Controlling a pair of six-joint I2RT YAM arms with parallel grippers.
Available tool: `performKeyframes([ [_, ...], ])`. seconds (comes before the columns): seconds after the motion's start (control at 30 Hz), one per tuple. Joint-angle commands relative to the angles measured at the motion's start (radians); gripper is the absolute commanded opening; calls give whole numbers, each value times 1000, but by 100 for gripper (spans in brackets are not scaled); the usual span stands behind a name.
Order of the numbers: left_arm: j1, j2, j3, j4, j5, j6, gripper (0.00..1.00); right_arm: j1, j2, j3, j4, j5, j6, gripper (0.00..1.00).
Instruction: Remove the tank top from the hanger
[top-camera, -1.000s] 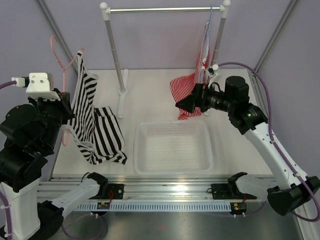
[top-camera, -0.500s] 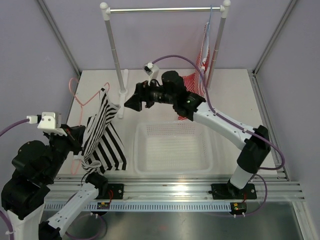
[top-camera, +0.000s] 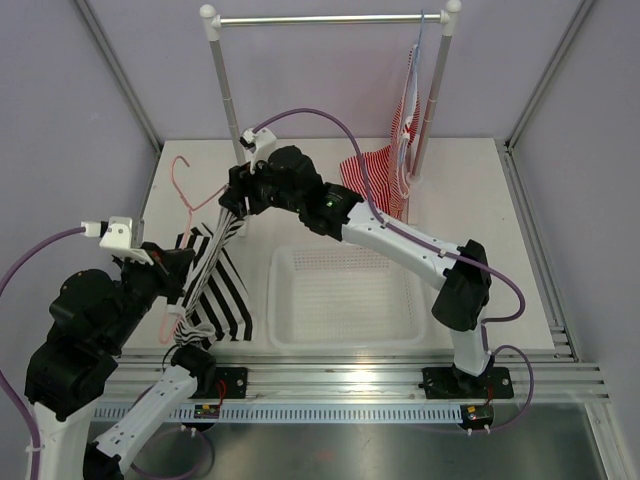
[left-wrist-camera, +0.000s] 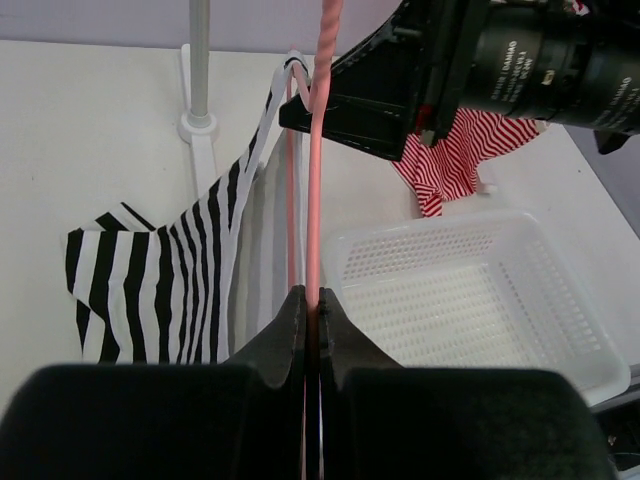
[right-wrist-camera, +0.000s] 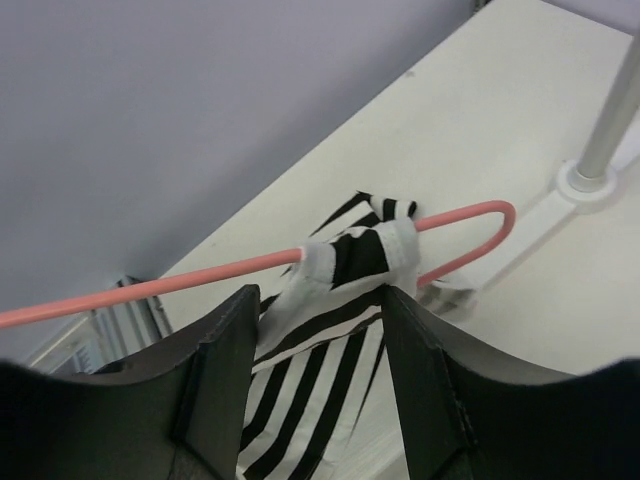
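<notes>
Tank top (left-wrist-camera: 170, 290) on the hanger (left-wrist-camera: 315, 200), hem on the table (left-wrist-camera: 90, 120).
Left gripper (left-wrist-camera: 311, 296) clamps the hanger's wire; right gripper (right-wrist-camera: 320, 300) stands spread, a finger each side of the strap.

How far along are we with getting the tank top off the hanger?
Done: the left gripper is shut on the hanger wire. In hand: the right gripper is open, its fingers either side of the strap looped over the hanger's end. Left: pinch that strap and slide the tank top off; its hem lies on the table.
</notes>
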Motion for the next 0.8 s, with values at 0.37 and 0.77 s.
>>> performKeyframes([
  [0.37,2,12,6,66,-10,21,0,16,29,60,-51,178,-81,56],
  [0.77,2,9,-8,65,5,24,0,14,72,136,-97,224,-105,0],
])
